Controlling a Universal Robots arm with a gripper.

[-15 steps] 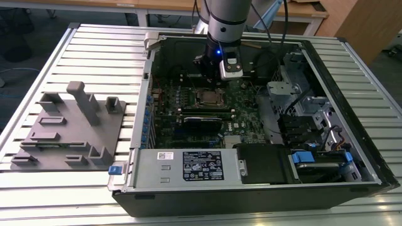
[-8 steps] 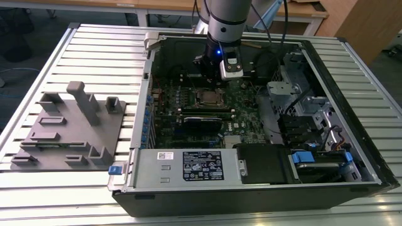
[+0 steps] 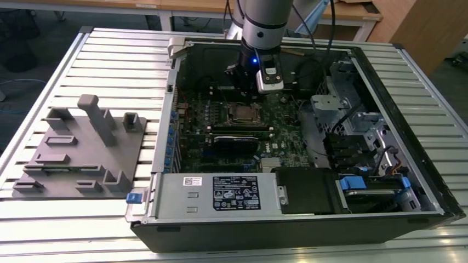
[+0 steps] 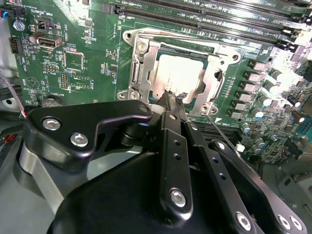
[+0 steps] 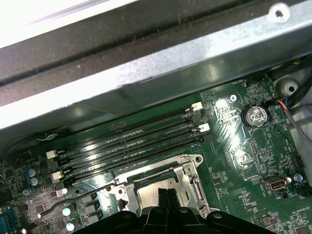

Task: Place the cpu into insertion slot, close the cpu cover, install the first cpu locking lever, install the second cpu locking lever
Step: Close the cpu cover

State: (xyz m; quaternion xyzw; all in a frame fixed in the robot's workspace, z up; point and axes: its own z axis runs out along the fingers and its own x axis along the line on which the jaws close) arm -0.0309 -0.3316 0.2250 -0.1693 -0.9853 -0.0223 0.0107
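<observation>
Insertion slot (image 4: 138,73) sits on the green motherboard (image 4: 83,73), cpu cover (image 4: 217,80) apparently down over the seated cpu (image 4: 178,73). My gripper (image 4: 171,100), fingers (image 4: 170,141) pinched together and holding nothing, points at the cover's near edge, directly ahead of the tips.

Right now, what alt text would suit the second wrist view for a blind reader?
A black gripper, fingers together, points at the pale square cpu, which the silvery cpu cover frames on a green motherboard. Long black memory slots run beyond it.
</observation>
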